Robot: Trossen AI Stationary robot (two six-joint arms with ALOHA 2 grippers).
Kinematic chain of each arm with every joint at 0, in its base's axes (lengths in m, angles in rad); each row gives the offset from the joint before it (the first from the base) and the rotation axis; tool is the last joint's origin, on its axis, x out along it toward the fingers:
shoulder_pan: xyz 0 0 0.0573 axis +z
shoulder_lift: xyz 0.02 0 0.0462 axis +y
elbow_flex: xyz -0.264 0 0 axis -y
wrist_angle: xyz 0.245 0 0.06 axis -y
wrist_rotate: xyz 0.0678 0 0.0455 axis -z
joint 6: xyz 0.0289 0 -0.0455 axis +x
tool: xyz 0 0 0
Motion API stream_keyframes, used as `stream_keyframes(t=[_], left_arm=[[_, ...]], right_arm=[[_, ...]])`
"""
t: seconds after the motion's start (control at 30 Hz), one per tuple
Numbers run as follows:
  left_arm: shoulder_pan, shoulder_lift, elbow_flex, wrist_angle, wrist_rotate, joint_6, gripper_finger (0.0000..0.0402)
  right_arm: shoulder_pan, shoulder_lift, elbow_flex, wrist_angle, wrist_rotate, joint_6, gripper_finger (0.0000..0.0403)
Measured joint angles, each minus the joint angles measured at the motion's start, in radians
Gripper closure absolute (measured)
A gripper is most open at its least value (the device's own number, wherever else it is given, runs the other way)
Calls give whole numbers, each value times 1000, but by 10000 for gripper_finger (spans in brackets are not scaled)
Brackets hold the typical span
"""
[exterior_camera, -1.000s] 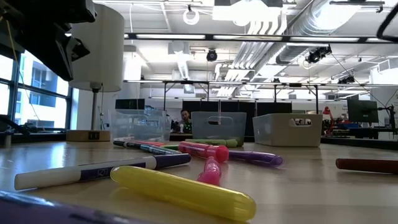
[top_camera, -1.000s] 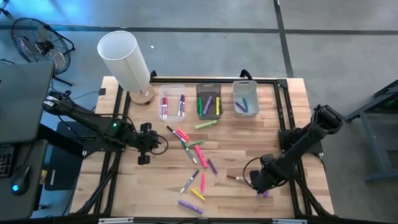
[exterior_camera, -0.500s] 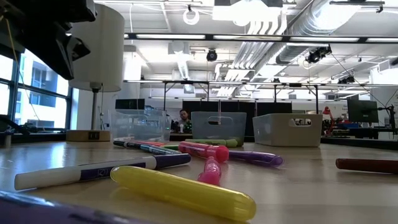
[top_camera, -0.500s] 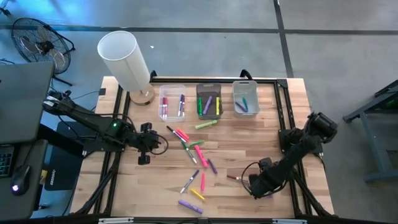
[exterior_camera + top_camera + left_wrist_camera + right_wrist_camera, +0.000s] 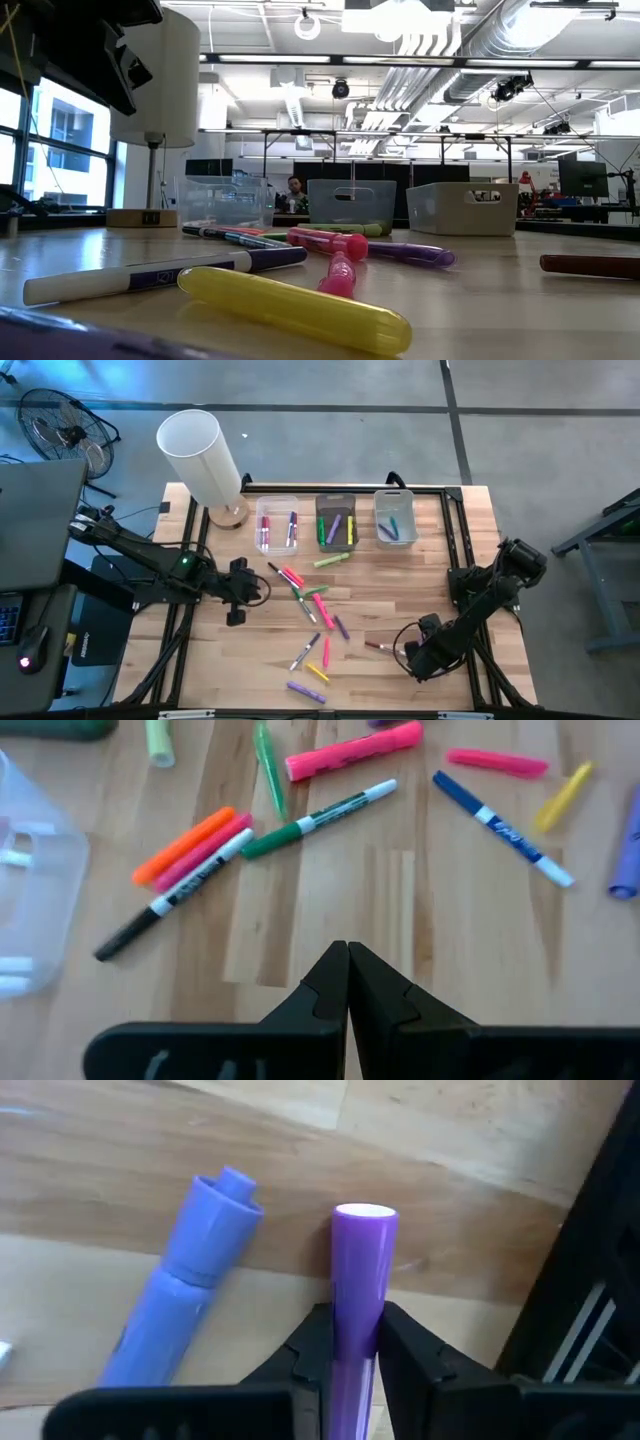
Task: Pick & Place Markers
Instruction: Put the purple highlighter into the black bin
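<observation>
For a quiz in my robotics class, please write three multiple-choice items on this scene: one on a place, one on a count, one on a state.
1. Where does the white cylindrical lamp stand on the wooden table?
A far left corner
B near right corner
C centre

2. How many plastic bins stand in the row?
A two
B three
C five

3. What does the right claw do?
A hangs open
B grips a purple marker
C grips a bin

Answers: A, the high view shows it there; B, three side by side; B, its fingers pinch the marker.
</observation>
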State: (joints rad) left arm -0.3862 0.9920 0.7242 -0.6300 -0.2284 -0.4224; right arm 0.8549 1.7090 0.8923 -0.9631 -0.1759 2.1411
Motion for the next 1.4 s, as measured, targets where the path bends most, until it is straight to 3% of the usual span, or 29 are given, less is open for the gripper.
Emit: stream_keyframes(t=[0.23,0.33,0.53,0.67,0.73,0.8,0.87,0.93,1.03,1.17,1.27,1.4], left_arm=[[5,-13,34,-8,-5,-38,401],[47,-16,56,-7,-21,-28,401],[186,-24,89,-22,24,19,401],[277,-24,89,-25,70,34,401],[317,-24,89,-21,89,34,401],[354,-24,89,-9,109,33,401],[384,-24,89,7,136,33,401],[409,-24,89,21,146,32,401],[435,-24,89,47,149,25,401],[449,-24,89,63,149,25,401],[452,-23,89,63,149,20,401],[452,-23,89,63,149,-41,402]], right_arm=[[-52,-212,-5,-145,115,-58,354],[-102,-358,-6,-175,254,-139,354],[-306,-619,-4,-30,707,-490,354],[-528,-718,-4,297,851,-931,354],[-652,-730,-3,544,814,-1219,354],[-771,-714,-1,771,712,-1451,354],[-886,-675,-1,944,614,-1578,354],[-992,-619,13,1004,521,-1627,354],[-1120,-487,76,975,371,-1633,354],[-1209,-268,218,885,204,-1673,354],[-1239,-107,370,745,184,-1729,354],[-1274,88,568,497,244,-1771,346]])
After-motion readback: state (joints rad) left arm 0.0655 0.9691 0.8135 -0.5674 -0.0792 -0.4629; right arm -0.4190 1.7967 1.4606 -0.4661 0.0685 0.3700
